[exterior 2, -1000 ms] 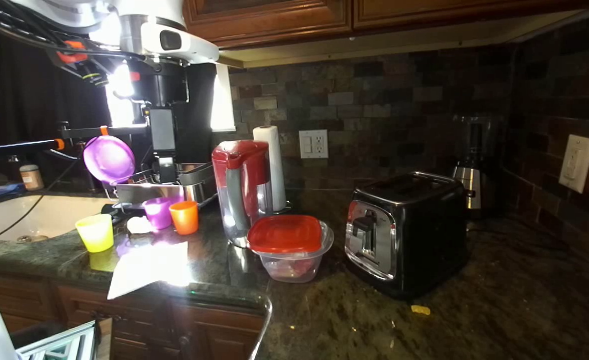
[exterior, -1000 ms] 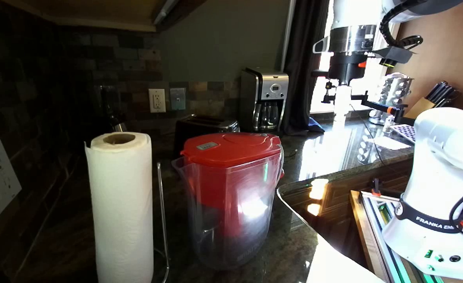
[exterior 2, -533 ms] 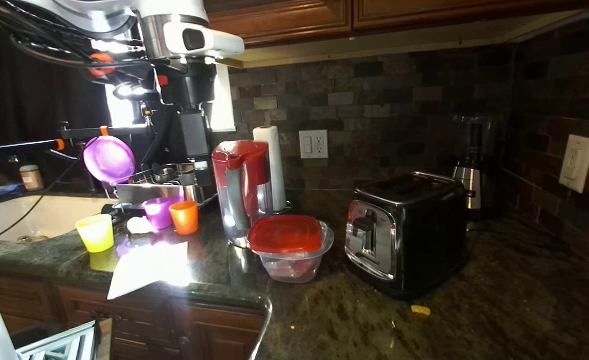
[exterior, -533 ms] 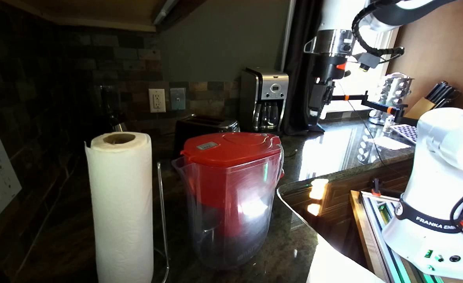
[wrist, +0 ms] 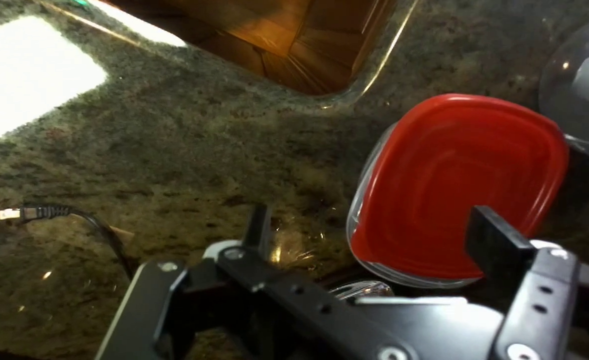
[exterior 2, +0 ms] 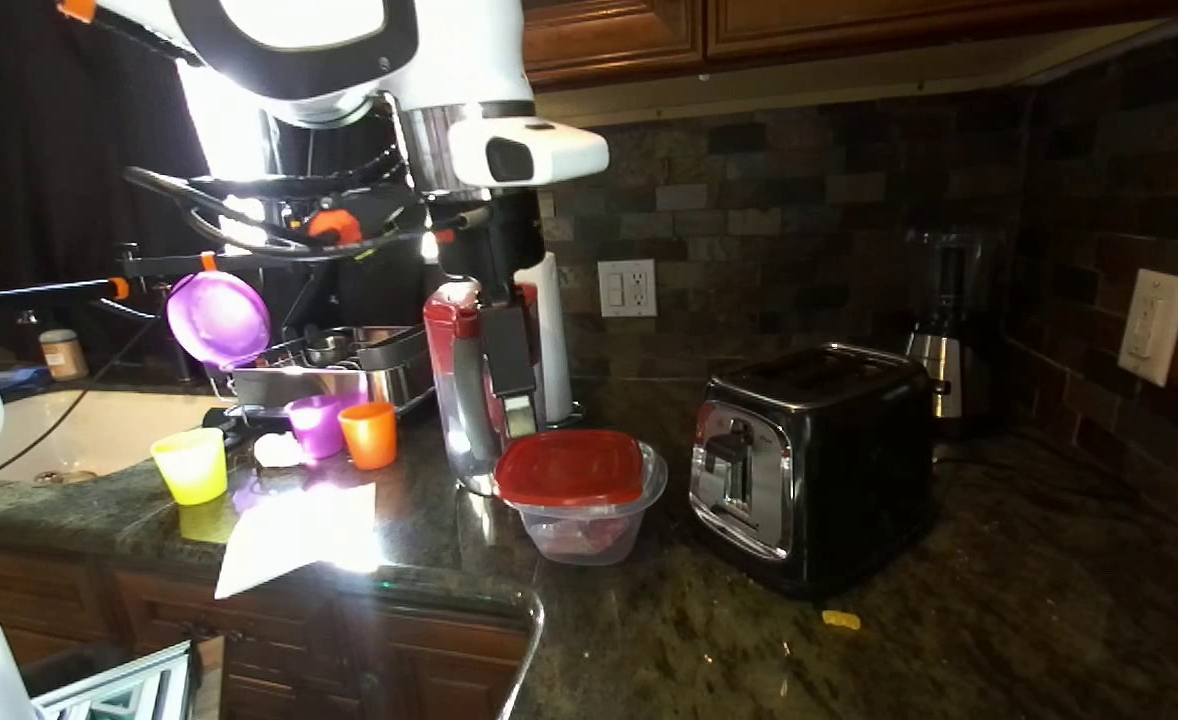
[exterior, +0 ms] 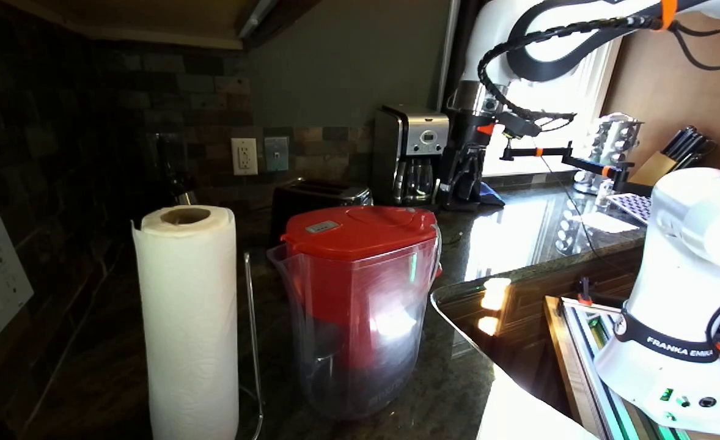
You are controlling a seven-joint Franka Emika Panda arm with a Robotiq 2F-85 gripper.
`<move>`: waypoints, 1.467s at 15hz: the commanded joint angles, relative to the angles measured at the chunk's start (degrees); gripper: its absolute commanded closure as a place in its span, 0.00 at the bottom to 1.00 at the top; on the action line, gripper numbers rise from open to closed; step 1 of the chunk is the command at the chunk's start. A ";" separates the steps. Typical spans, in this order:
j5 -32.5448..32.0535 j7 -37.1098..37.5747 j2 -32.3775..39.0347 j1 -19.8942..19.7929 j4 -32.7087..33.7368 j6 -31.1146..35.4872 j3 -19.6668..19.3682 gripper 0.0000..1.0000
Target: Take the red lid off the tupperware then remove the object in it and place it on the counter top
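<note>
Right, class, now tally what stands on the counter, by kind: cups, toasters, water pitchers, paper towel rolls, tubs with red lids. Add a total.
Yellow cup, purple cup and orange cup: 3
Toaster: 1
Water pitcher: 1
Paper towel roll: 1
Tub with red lid: 1
Total: 7

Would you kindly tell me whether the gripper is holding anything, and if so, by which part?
Nothing is held: the fingers stand apart with nothing gripped between them, and the red lid rests on the clear container.
</note>
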 commanded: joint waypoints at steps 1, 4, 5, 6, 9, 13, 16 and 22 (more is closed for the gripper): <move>0.80 -4.32 7.46 0.75 2.10 3.29 -1.63 0.00; 0.36 -8.54 11.93 1.11 3.19 5.82 -2.33 0.00; 0.74 -10.00 13.26 1.40 3.62 6.46 -2.65 0.00; 1.13 -10.26 13.90 1.51 3.84 6.96 -2.63 0.00; 0.07 -8.94 12.97 0.76 3.26 6.24 -1.89 0.00; 2.22 -12.88 16.40 1.94 4.71 7.47 -3.28 0.00; 5.75 -19.01 18.91 3.45 5.38 9.26 -4.80 0.00; 11.58 -30.66 23.13 5.50 6.74 11.29 -6.21 0.00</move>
